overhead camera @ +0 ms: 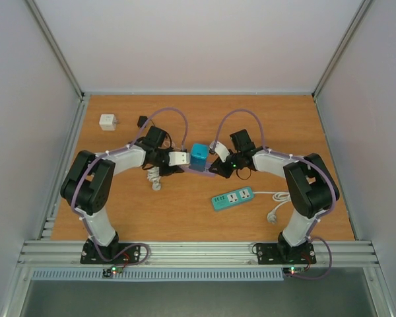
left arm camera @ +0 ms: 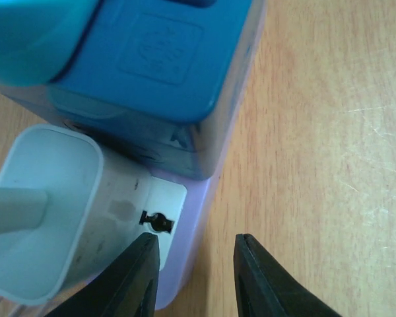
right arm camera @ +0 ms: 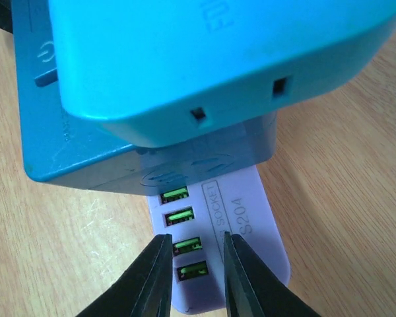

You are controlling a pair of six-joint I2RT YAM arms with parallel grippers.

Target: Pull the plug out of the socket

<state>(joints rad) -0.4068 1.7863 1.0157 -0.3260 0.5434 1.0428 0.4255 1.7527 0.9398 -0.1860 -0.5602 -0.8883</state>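
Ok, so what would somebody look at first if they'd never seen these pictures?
Probably the bright blue plug block in the middle of the table, standing on a lilac socket strip, with the left gripper and right gripper pointing at it from either side. Up close, the strip's four green-lit ports stand out, and a white plug sits beside the blue one.
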